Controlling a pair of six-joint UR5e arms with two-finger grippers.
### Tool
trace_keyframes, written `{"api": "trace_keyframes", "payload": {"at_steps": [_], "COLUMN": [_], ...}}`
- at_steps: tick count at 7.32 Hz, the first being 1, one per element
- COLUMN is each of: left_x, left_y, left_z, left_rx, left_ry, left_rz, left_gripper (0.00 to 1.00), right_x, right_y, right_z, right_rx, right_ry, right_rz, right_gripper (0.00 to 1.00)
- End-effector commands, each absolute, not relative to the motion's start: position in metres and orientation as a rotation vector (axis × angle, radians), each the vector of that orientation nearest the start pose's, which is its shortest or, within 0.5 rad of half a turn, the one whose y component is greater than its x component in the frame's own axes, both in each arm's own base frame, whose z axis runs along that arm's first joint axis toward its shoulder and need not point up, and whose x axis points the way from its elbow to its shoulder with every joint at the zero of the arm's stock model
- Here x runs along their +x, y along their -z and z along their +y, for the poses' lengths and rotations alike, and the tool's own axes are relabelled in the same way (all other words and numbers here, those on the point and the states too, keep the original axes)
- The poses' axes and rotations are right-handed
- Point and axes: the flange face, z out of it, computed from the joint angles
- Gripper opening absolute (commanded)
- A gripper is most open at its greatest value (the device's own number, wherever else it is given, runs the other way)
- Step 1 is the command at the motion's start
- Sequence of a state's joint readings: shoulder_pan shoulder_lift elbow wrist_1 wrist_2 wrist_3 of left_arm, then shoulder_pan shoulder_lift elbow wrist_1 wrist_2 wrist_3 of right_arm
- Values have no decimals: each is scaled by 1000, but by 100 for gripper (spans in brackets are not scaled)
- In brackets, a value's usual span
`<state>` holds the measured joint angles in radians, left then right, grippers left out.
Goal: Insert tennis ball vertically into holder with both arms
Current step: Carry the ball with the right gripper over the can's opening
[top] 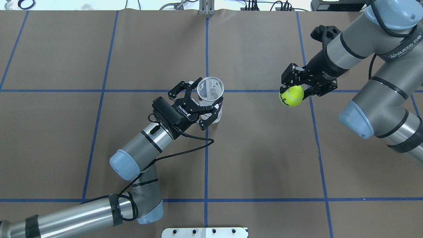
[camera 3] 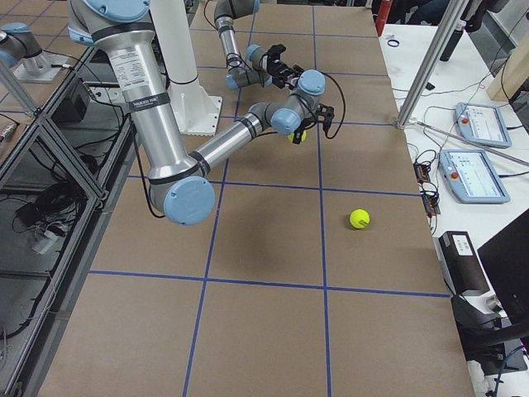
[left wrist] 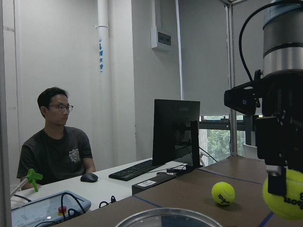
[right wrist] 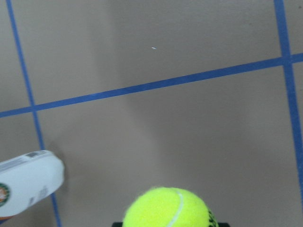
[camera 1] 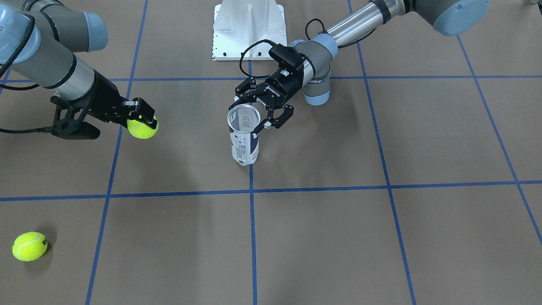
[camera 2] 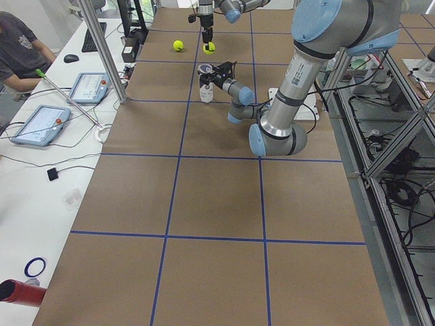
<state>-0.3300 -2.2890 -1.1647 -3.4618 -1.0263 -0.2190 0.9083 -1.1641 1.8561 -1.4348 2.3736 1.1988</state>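
Front-facing view: shows holder [camera 1: 244,146] upright mid-surface [camera 1: 322,237], long axis vertical, open mouth up, clasped on both sides by left end effector [camera 1: 247,120]. Shows right end effector [camera 1: 143,117] clamped on tennis ball [camera 1: 142,128], well apart from holder.

Overhead: confirms that gap.

Right wrist view: looks down past ball, holder at frame's edge.

Risk: arriving off-centre, striking the rim, tipping the holder.

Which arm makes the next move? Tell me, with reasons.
Right, probably. The right gripper already grips a tennis ball to one side of the upright, open holder. The left gripper straddles the holder.
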Motion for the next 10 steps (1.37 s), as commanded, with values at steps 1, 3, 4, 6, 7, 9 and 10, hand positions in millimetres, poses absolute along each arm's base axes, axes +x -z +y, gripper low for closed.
{"api": "trace_keyframes", "payload": {"at_steps": [1,3,4,6,7,9,10], "left_x": [567,567,567,567,567,567,567], "left_y": [-233,-234,-234,-235,-235,-235,-235], "left_z": [-390,-390,-390,-390,-390,-390,-390], "left_rx": [1745,1745,1745,1743,1743,1743,1743], "left_ry": [-10,-11,-11,-13,-13,-13,-12], "left_rz": [1164,1163,1163,1163,1163,1163,1162], "left_gripper": [90,92,92,92,92,90,87], "right_x": [-321,-334,-342,-350,-352,-363,-371], "right_y": [-226,-193,-178,-159,-153,-140,-132], "right_z": [-502,-501,-499,-497,-497,-502,-505], "right_rx": [-151,-157,-161,-160,-153,-137,-131], "right_ry": [-195,-209,-212,-221,-218,-215,-212], "right_rz": [-1109,-1137,-1149,-1163,-1167,-1168,-1168], "right_gripper": [0,0,0,0,0,0,0]}}
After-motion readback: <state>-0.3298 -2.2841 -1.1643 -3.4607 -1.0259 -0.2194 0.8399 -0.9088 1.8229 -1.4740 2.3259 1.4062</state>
